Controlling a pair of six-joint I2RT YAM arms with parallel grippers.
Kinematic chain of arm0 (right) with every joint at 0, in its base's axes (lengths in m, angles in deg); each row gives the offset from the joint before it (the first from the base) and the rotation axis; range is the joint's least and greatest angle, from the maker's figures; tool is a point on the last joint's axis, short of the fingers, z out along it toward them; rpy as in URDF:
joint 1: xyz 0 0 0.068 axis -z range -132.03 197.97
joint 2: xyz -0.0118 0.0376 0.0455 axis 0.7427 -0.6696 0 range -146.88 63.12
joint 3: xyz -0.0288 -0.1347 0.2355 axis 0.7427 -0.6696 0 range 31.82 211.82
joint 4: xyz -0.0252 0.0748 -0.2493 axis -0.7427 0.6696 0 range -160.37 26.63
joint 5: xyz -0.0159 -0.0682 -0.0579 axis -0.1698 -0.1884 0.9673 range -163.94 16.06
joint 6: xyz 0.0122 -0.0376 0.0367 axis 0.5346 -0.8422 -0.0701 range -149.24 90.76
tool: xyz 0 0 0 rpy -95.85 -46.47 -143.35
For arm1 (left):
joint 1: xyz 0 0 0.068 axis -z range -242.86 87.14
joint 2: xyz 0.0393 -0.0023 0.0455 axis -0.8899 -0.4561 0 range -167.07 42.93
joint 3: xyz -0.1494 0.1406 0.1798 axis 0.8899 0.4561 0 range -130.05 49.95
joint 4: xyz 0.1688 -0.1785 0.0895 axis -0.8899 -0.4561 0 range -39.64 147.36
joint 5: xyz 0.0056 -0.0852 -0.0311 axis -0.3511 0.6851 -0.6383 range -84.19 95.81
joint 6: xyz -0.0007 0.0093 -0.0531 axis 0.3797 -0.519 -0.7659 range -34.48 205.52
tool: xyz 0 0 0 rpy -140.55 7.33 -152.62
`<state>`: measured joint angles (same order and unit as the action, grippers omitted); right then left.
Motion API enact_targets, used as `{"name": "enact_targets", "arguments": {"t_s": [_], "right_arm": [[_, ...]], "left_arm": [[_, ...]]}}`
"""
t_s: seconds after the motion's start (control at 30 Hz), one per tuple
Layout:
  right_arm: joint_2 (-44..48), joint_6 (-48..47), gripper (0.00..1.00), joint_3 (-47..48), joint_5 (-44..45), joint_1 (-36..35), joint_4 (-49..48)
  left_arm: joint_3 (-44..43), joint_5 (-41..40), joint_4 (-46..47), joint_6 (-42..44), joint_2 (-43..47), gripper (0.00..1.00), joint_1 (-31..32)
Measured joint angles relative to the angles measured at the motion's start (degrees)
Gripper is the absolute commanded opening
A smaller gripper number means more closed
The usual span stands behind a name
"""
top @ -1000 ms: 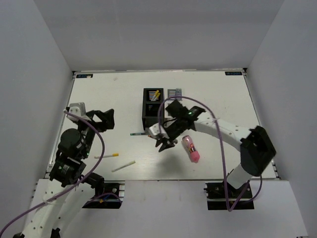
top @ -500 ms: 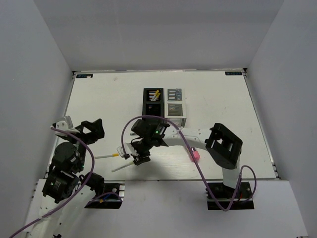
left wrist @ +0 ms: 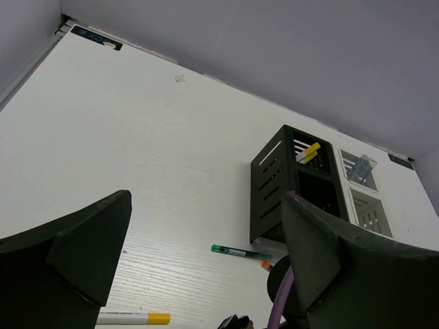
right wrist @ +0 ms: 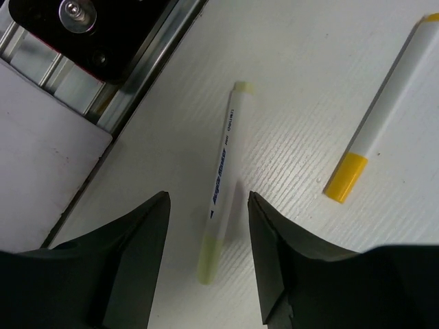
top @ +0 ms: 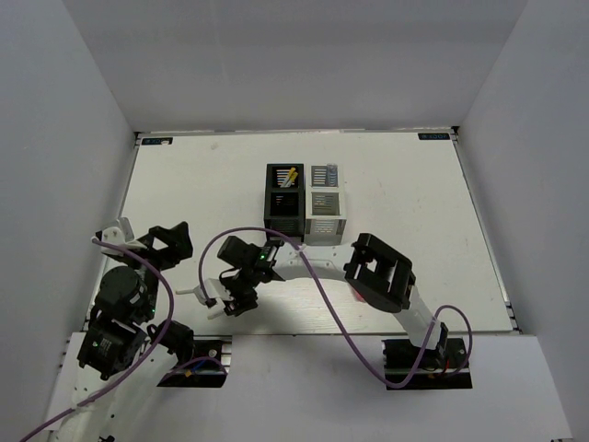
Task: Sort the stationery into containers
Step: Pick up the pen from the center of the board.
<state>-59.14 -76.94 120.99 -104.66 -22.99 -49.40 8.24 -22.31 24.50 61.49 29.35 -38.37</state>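
**Your right claw has swung over to the white sticks**

A second ago your right arm was beside the bins. It has now swept across to the near left part of the bench. Your left arm has pulled back toward the left edge.

The right claw now hangs low over one white stick. This stick lies flat, close to the near edge of the bench. The two fingers stand apart, one on each side of the stick. They do not squeeze it, so the claw is open and holds nothing.

A second stick, white with a yellow tip, lies flat near the first one.

Your left claw is up off the bench by the left edge. It is spread wide with nothing in it.

The bins stand as one block in the middle of the bench, a bit closer to the far edge. A yellow-tipped stick leans in the far black bin. The clear tube with the blue cap sits in the far white bin.

The dark pen lies flat on the bench, just beside the near black bin on its left.
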Motion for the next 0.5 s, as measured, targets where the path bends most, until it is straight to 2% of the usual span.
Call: {"name": "enact_targets", "arguments": {"t_s": [0.37, 0.43, 0.5], "right_arm": [[-2.3, 1.4, 0.53, 0.9, 1.6, -0.8, -0.1], [-3.0, 1.5, 0.52, 2.1, 2.0, -1.0, -0.1], [-3.7, 1.7, 0.46, 3.0, 2.1, -1.1, -0.1]], "left_arm": [[0.0, 0.0, -0.1, 0.0, 0.9, 0.99, -0.4], [0.0, 0.0, -0.2, 0.0, 1.0, 0.99, -0.4], [0.0, 0.0, -0.2, 0.0, 1.0, 0.99, -0.4]]}}
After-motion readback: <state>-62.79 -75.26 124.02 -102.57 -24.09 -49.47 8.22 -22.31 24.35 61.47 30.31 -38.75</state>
